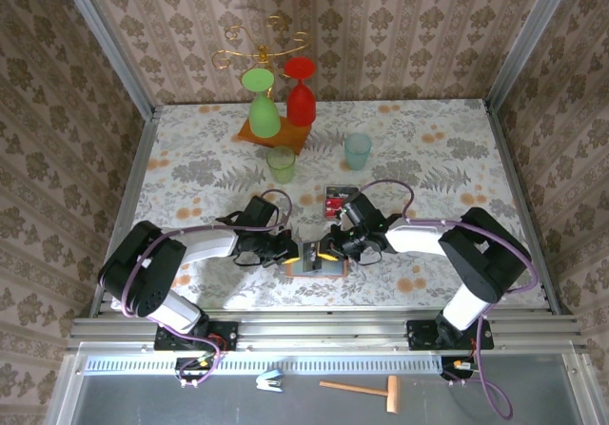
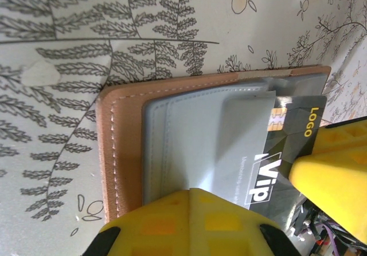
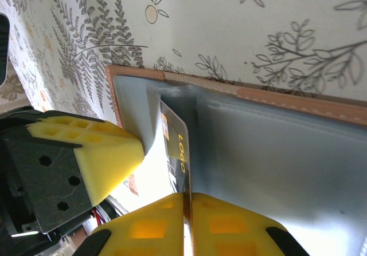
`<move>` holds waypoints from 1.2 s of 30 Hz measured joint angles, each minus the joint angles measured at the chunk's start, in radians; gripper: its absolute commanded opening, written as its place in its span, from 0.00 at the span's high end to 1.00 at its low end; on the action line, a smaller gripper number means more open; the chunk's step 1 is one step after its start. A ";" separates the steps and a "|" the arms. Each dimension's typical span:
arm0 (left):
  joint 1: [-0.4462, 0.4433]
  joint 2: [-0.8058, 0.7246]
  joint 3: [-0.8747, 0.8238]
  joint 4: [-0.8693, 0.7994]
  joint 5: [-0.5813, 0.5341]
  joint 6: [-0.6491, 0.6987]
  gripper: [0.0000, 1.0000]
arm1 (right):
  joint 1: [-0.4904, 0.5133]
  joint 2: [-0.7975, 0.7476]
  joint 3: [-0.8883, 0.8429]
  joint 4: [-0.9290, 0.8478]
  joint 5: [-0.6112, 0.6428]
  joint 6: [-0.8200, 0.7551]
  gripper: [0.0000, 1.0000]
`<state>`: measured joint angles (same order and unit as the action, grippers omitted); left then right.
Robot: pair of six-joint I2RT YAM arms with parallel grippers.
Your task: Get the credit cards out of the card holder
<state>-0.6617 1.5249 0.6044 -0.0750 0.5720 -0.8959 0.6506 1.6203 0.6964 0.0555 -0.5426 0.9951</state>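
Observation:
The card holder [image 1: 319,269] lies open on the table near the front edge, tan outside [image 2: 123,153] and grey-blue inside [image 3: 275,153]. A dark credit card [image 2: 287,147] marked "LOGO" and "Vip" sticks partly out of its pocket. My right gripper [image 3: 189,194] is shut on that card's edge [image 3: 178,147], at the holder's right side [image 1: 335,250]. My left gripper [image 2: 191,190] is shut, its tip resting on the grey pocket at the holder's left side [image 1: 288,251]. A small red stack of credit cards [image 1: 337,200] lies on the table just behind the holder.
A green cup [image 1: 281,164] and a teal cup [image 1: 357,149] stand behind the holder. Farther back, a green glass [image 1: 263,102] and a red glass [image 1: 301,92] sit upside down on a wooden stand base [image 1: 274,138] with a gold rack [image 1: 262,40].

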 measured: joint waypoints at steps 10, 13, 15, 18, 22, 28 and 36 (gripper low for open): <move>-0.001 -0.013 -0.001 -0.015 -0.013 0.000 1.00 | -0.023 -0.083 -0.020 -0.074 0.019 -0.031 0.91; -0.006 -0.016 -0.002 -0.020 -0.019 0.000 0.99 | -0.024 -0.105 -0.020 -0.096 0.023 -0.038 0.94; -0.006 -0.017 -0.002 -0.021 -0.019 0.000 0.99 | -0.024 -0.117 -0.020 -0.114 0.031 -0.048 0.94; -0.008 -0.018 -0.002 -0.023 -0.022 0.000 0.99 | -0.025 -0.137 -0.019 -0.149 0.042 -0.061 0.95; -0.013 -0.029 -0.002 -0.034 -0.030 -0.001 0.98 | -0.026 -0.158 -0.008 -0.200 0.054 -0.084 0.96; -0.014 -0.068 -0.002 -0.058 -0.045 -0.001 0.94 | -0.031 -0.172 0.043 -0.282 0.078 -0.127 0.97; -0.006 -0.115 -0.002 -0.064 -0.053 -0.001 0.89 | -0.074 -0.190 0.129 -0.397 0.097 -0.203 0.98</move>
<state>-0.6678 1.4097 0.6029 -0.1394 0.5194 -0.8967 0.5766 1.4307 0.8253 -0.3416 -0.4458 0.7925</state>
